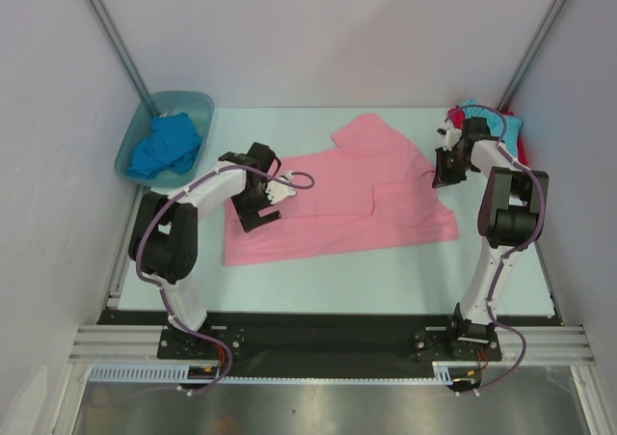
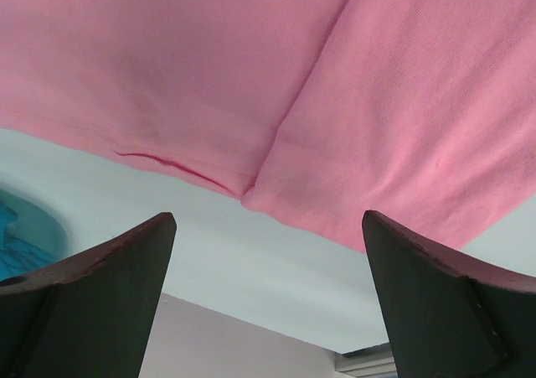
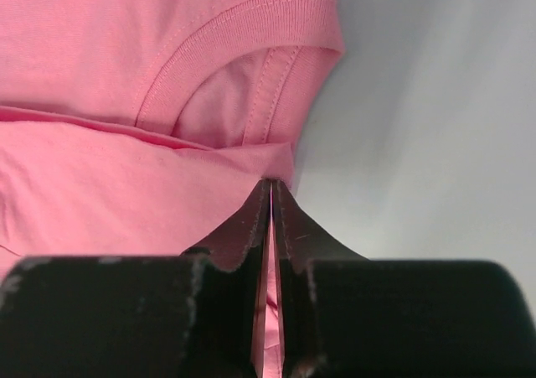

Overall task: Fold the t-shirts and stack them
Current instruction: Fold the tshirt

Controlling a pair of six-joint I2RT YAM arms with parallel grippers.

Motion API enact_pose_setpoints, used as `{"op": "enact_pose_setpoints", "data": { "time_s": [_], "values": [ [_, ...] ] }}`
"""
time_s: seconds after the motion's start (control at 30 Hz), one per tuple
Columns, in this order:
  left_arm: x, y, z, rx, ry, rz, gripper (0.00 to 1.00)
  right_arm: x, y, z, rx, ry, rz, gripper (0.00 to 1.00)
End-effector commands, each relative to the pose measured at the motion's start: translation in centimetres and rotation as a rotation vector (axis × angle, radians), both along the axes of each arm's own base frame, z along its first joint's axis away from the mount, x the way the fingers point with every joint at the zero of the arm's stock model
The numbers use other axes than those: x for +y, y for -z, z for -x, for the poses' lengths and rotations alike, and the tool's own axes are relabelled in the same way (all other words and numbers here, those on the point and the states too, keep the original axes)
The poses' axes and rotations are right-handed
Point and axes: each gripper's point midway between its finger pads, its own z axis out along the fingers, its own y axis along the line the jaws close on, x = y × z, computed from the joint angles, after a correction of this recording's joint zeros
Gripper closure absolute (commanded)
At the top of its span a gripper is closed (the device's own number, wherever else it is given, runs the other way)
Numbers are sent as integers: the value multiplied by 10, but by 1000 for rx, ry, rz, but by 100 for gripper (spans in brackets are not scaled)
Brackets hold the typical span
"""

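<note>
Pink t-shirt (image 1: 337, 199) is mid-table, spread mostly flat, long axis running left-right, one sleeve sticking out toward the far edge and a flap folded over on its right part. Right gripper (image 1: 445, 170) sits at the shirt's right edge by the neckline; in the wrist view its jaws (image 3: 271, 185) are pressed almost together with a thin sliver of pink cloth between them, so it's pinching the shirt's edge just short of the collar (image 3: 243, 51). Left gripper (image 1: 265, 199) is above the shirt's left part; in the wrist view its jaws (image 2: 268, 219) are spread wide with nothing between them, looking at the shirt's edge and a seam or crease, with bare table (image 2: 167, 202) past it. Can't tell whether its fingertips touch the cloth. Royal blue t-shirt (image 1: 166, 146) is bunched up in the tub (image 1: 130, 150) at the far left corner. Turquoise t-shirt (image 1: 501, 122) and red t-shirt (image 1: 522, 146) are piled at the far right corner, just behind the right arm, mostly hidden by it. The rest of the table (image 1: 386, 271) near the arm bases is pale and bare.
</note>
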Motion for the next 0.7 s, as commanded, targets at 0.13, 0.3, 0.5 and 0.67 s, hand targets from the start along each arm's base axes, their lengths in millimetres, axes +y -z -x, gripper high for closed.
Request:
{"op": "enact_pose_setpoints", "data": {
  "time_s": [0.13,0.3,0.5,0.67],
  "values": [
    [-7,-11,-7,-24,10,19,0,1,0,0,-8,-4,-17,91],
    [-6,-11,-7,-26,10,18,0,-2,-1,0,-15,-5,0,64],
    [-5,-12,-7,-28,14,11,0,-4,3,1,-7,-4,-16,64],
    [-5,-12,-7,-26,10,9,0,-3,6,0,-3,-1,-28,75]
  ]
}}
